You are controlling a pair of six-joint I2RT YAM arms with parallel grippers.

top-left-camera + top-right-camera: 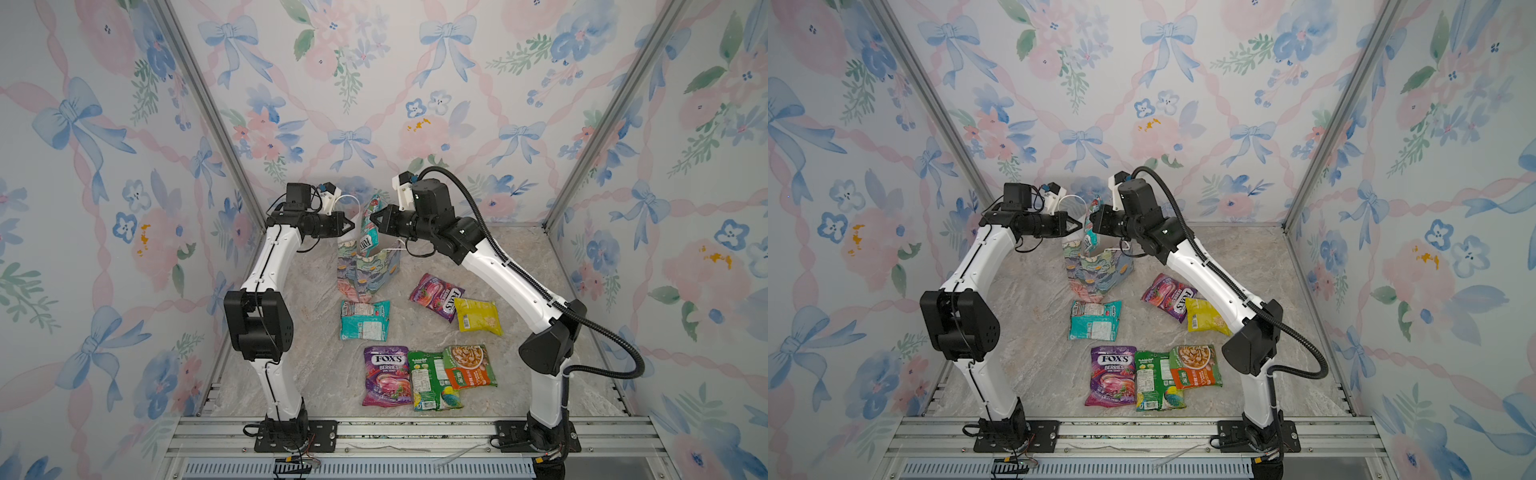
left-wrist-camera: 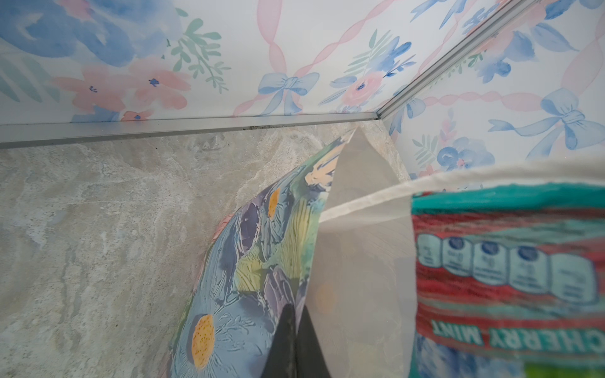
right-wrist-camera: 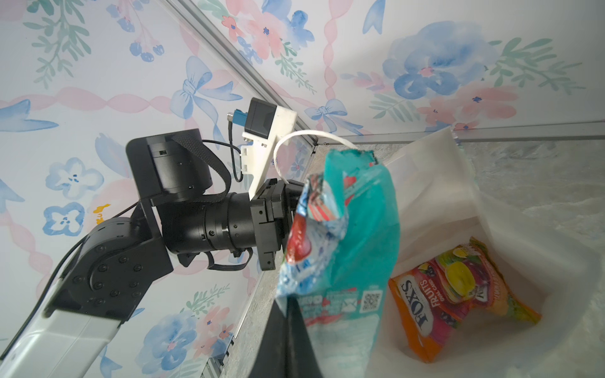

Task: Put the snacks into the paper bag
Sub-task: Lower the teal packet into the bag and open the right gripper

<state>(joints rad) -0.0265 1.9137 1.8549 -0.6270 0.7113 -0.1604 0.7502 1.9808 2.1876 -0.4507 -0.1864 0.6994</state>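
**Teal Packet Poised at Paper Bag's Mouth**

The right end effector (image 1: pixel 374 217), clamped on a teal packet (image 1: pixel 368 232), holds it on end at the mouth of the paper bag (image 1: pixel 365 274) at 12 o'clock on the surface (image 1: pixel 316 353). The left end effector (image 1: pixel 352 224) pinches the bag's rim at 9 o'clock. An orange packet (image 3: pixel 458 294) lies inside. The packet probably should go deeper before release, with the rim kept taut.

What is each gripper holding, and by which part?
The left gripper pinches the paper bag by its top edge; the right gripper holds a teal packet by one edge.
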